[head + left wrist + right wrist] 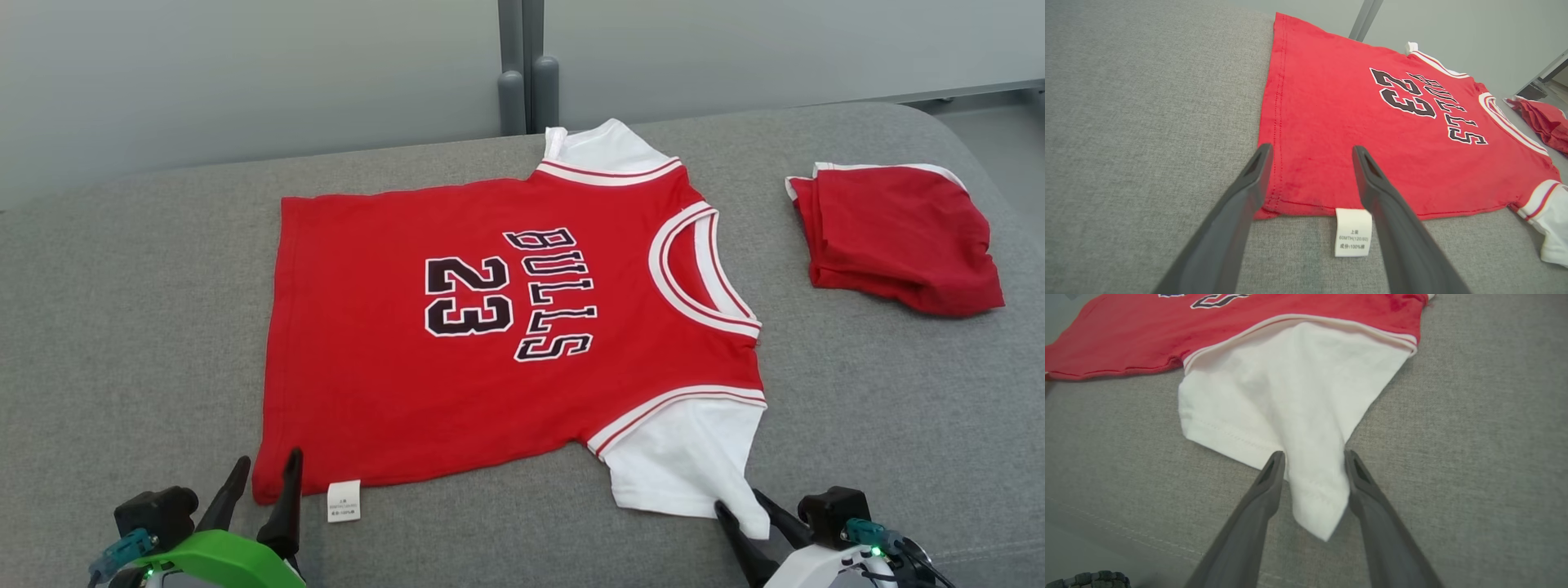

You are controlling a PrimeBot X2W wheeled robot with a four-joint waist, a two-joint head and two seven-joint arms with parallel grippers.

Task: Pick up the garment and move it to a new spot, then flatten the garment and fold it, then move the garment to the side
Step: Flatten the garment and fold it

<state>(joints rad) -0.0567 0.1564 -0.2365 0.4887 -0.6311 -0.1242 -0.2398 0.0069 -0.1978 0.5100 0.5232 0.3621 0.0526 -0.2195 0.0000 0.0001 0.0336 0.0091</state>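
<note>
Nearest, at the near edge of a grey woven fabric cushion: left gripper, fingers spread wide and nothing held, one finger beside the near hem corner of a red short-sleeved jersey and the other over its cloth. Right gripper, fingers narrower yet apart, set astride the pointed corner of the white near sleeve, the cloth touched on both sides. Small white care label, sewn at the near hem. The jersey, lettered "BULLS 23" in black, is laid flat at the cushion's middle, neck toward the right edge. Folded red garment with white trim, placed well apart toward the far right corner.
</note>
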